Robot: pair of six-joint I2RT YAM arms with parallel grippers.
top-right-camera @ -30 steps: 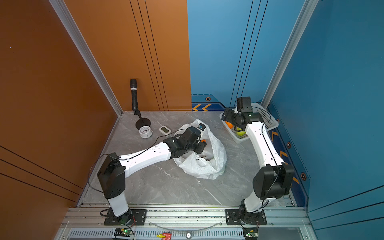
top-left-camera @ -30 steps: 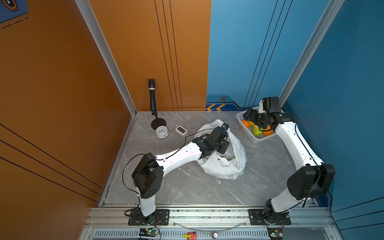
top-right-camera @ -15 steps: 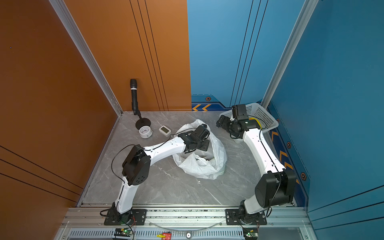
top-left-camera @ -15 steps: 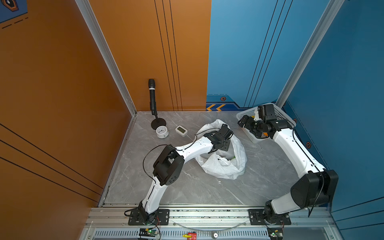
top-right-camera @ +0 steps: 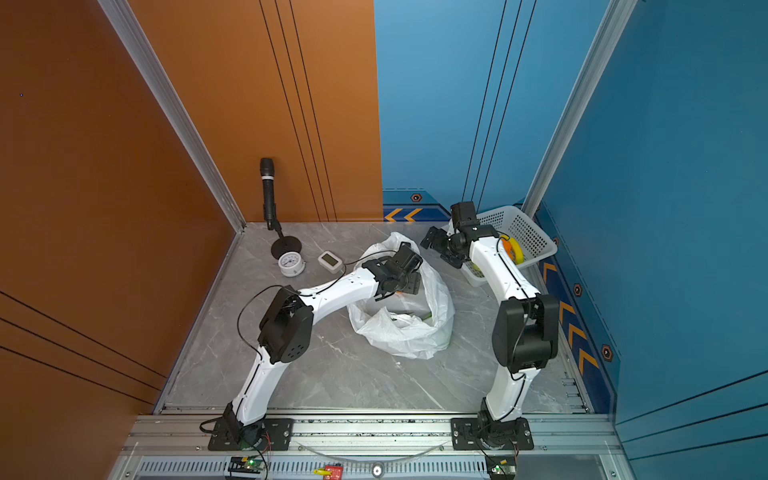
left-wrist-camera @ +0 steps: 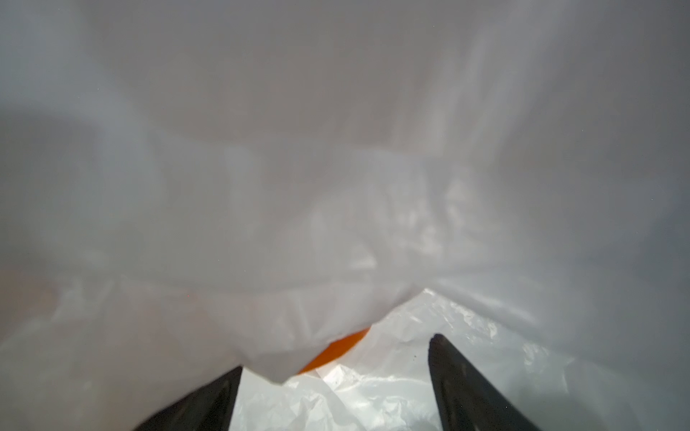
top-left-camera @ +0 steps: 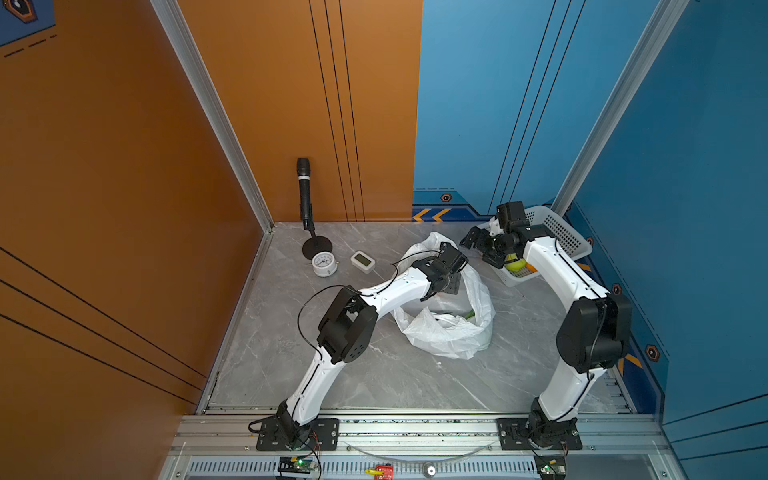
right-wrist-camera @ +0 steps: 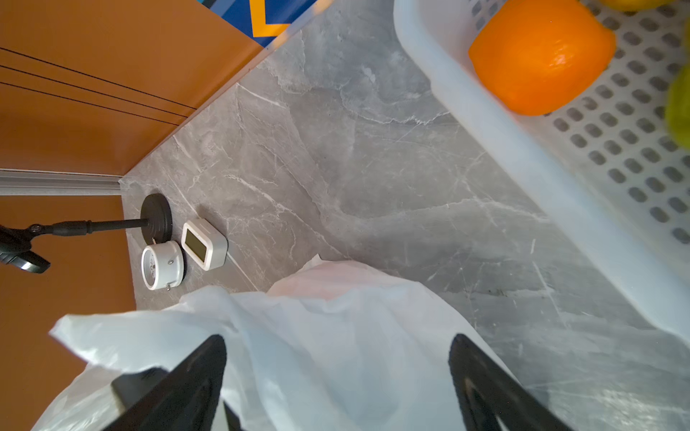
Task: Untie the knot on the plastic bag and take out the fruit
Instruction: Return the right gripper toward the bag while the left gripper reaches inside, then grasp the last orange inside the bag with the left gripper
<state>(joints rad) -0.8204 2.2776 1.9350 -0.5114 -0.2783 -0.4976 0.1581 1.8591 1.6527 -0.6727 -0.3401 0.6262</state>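
The white plastic bag (top-left-camera: 453, 332) (top-right-camera: 399, 332) lies crumpled mid-table with its mouth gaping; no knot shows. My left gripper (top-left-camera: 451, 286) (top-right-camera: 409, 286) reaches down into that mouth. In the left wrist view the left gripper (left-wrist-camera: 338, 352) stands open, bag film (left-wrist-camera: 336, 186) all round, and an orange fruit (left-wrist-camera: 328, 356) peeks out under a fold between the fingers, untouched. A green bit (top-left-camera: 470, 314) shows inside the bag. My right gripper (top-left-camera: 478, 249) (top-right-camera: 439, 249) (right-wrist-camera: 338, 337) hangs open and empty between bag and basket, above the bag's far edge (right-wrist-camera: 261, 336).
A white perforated basket (top-left-camera: 569, 237) (top-right-camera: 528, 232) (right-wrist-camera: 522, 168) at the back right holds an orange (right-wrist-camera: 537, 56) and yellow-green fruit (top-left-camera: 514, 262). A microphone stand (top-left-camera: 304, 195), a round dial (top-left-camera: 323, 264) and a small white timer (top-left-camera: 363, 261) stand at the back left.
My right gripper left the basket and swung left towards the bag. The left arm's elbow leaned forward and its gripper pushed into the bag, jaws spreading wider.
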